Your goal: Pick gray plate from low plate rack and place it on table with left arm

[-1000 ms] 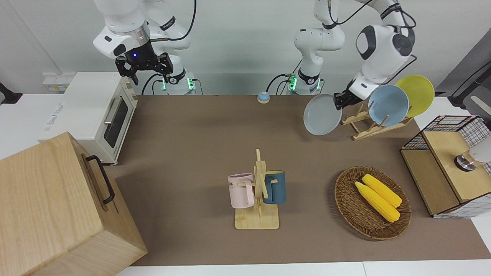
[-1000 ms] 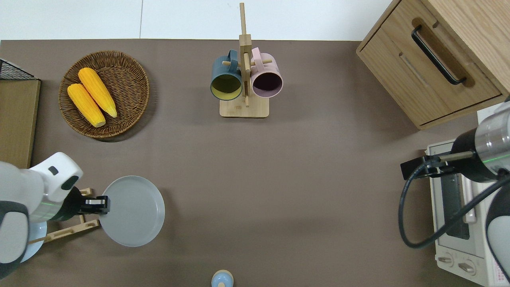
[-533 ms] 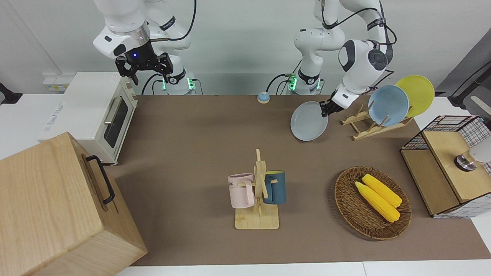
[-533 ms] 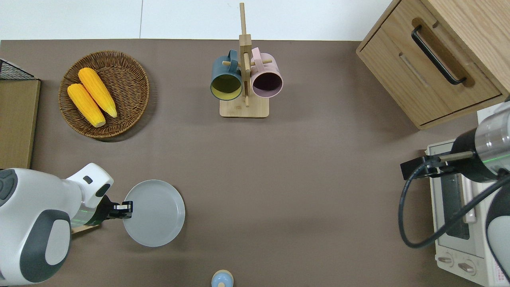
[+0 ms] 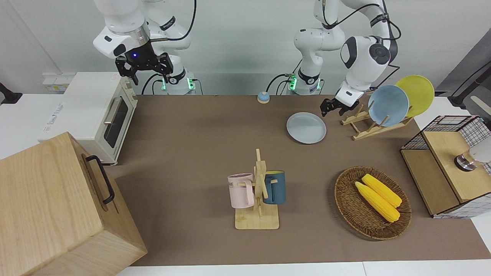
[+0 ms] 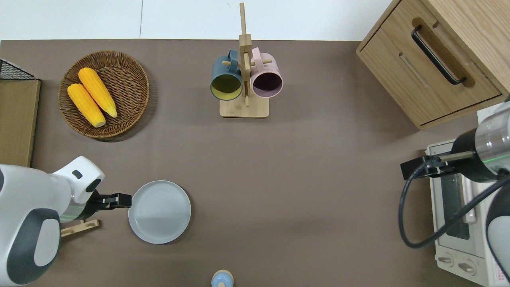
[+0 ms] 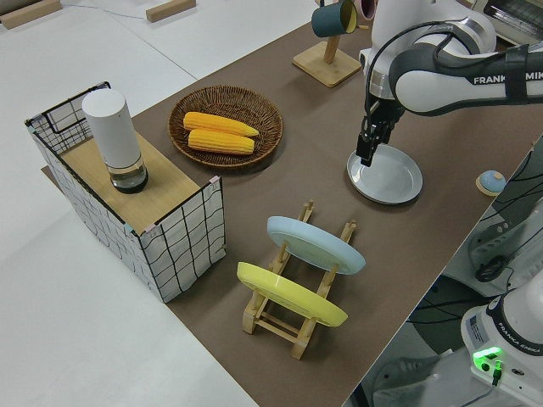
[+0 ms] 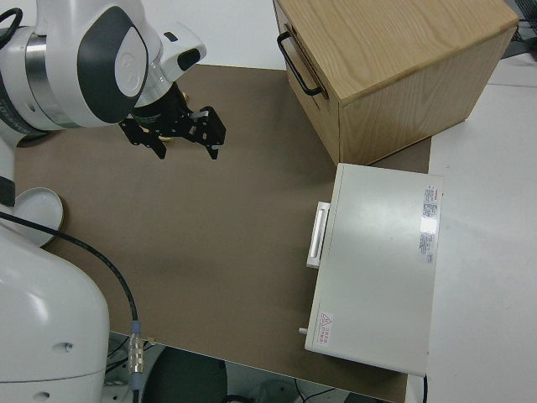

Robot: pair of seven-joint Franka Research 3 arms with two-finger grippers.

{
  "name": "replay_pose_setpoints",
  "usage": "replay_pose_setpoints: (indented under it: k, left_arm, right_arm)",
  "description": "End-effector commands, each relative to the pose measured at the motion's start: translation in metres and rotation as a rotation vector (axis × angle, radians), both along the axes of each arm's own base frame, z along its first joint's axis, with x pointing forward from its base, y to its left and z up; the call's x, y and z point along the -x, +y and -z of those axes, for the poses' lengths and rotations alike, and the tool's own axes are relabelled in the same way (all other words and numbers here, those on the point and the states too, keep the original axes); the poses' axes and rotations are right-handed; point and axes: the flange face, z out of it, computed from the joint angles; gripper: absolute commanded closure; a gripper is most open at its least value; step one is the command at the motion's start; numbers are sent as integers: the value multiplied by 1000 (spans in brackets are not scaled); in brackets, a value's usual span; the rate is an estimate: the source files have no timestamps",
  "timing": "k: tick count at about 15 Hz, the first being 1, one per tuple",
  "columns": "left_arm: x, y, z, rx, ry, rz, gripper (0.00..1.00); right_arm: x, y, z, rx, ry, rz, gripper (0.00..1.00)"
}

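Half a second ago the gray plate [image 6: 159, 211] hung tilted from the left gripper [image 6: 119, 200]; now it lies flat on the table [image 6: 303, 191], beside the low plate rack [image 5: 366, 126] toward the right arm's end, and the fingers have let go, spread apart just off its rim. To finish well, the left gripper should lift clear without nudging the rim or catching the light blue plate [image 5: 388, 105] standing in the rack. The right arm is parked, its fingers spread apart.
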Motion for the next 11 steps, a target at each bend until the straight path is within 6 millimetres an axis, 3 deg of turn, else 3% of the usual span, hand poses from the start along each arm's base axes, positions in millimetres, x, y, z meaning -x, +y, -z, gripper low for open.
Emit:
replay_pose_setpoints:
  k: [1,3,5,9,11]
  left_arm:
    - [-16,5,-57,-23,-59,-2,7]
    - [-25,21,-92,-35,-88,-23,7]
    - [-28,25,-112,-37,-115,-30,7]
    - [-30,29,-145,-114,-149,-40,5]
    - [-30,29,-149,-123,-152,-37,5]
  right_arm:
    - [3,-4,-4,-2,5,5,11]
    - [3,-4,-4,-2,5,5,11]
    - [3,-4,-4,-2,5,5,11]
    - [3,-4,-4,-2,5,5,11]
    - [3,-4,-4,-2,5,5,13]
